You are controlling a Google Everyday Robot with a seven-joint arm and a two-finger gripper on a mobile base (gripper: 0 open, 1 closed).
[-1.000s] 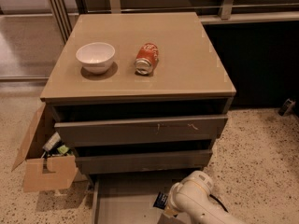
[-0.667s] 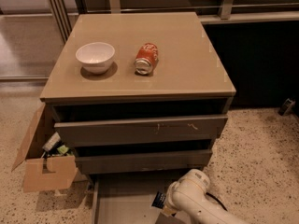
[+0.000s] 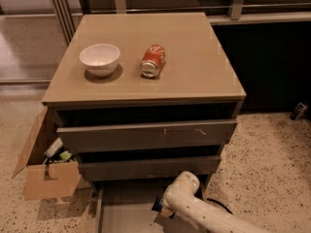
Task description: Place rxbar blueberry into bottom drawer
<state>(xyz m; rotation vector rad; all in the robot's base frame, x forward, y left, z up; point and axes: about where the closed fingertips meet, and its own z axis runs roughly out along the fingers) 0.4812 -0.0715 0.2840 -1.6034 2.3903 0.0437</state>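
Gripper [image 3: 164, 210] sits low over the open bottom drawer [image 3: 124, 215], with the dark blue rxbar blueberry [image 3: 157, 204] right at its tip, and it is squeezing it.

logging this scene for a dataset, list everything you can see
cabinet: 1, tan top, grey drawers, centre
bowl: 1, white, cabinet top left
can: 1, orange-red, lying right of bowl
bottom drawer: 1, grey, pulled open
box: 1, cardboard brown, floor left of cabinet
bar: 1, dark, over bottom drawer, mostly hidden
arm: 1, white, bottom edge
end effector: 1, mostly hidden, over bottom drawer by bar
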